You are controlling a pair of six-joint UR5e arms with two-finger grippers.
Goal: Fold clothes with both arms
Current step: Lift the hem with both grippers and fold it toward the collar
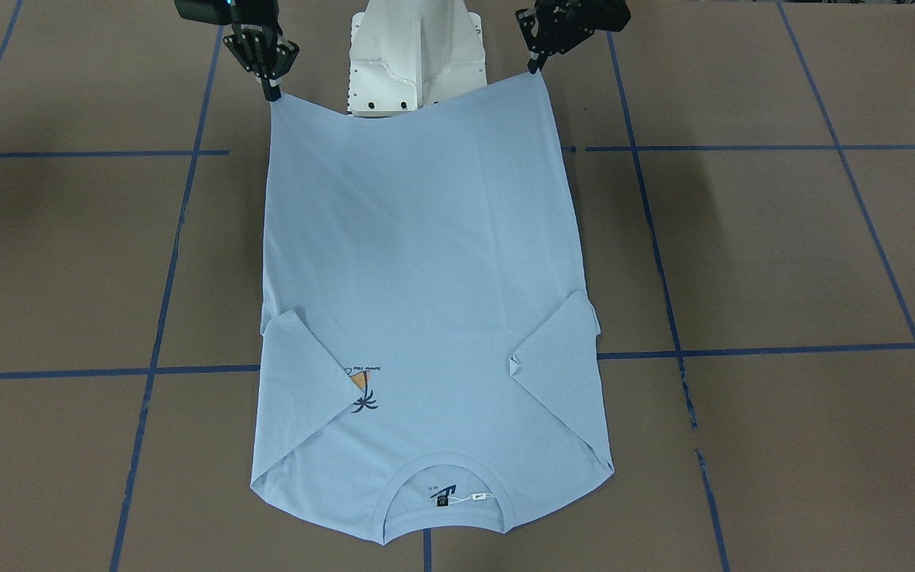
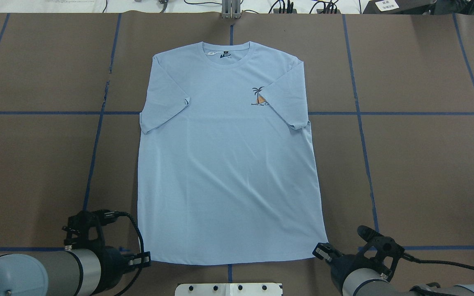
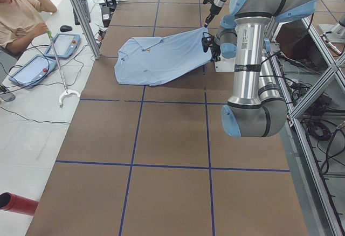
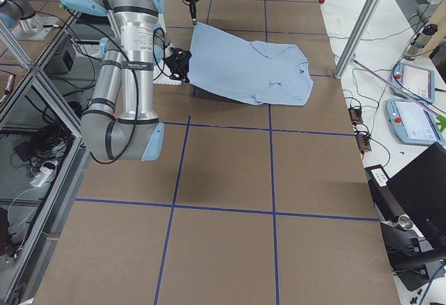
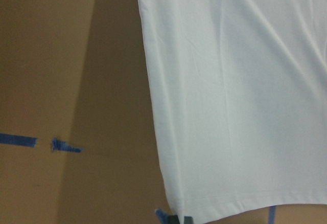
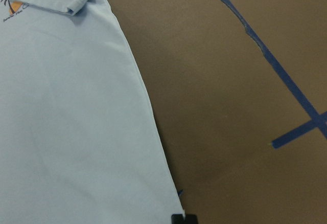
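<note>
The light blue T-shirt (image 1: 426,262) lies front up on the brown table, both sleeves folded inward. Its collar (image 2: 226,51) is at the far side and the palm print (image 2: 259,97) shows beside one sleeve. My left gripper (image 1: 537,70) is shut on one hem corner. My right gripper (image 1: 271,94) is shut on the other. In the exterior left view the hem end of the shirt (image 3: 161,58) is raised off the table while the collar end rests on it. The left wrist view shows the hem corner (image 5: 204,208) at the fingertip, and the right wrist view shows the other corner (image 6: 171,203).
The white pedestal base (image 1: 414,56) stands just behind the raised hem, between my arms. Blue tape lines (image 2: 360,113) cross the brown table. An operator (image 3: 21,15) sits beyond the far edge, near tablets and a metal post (image 3: 81,9).
</note>
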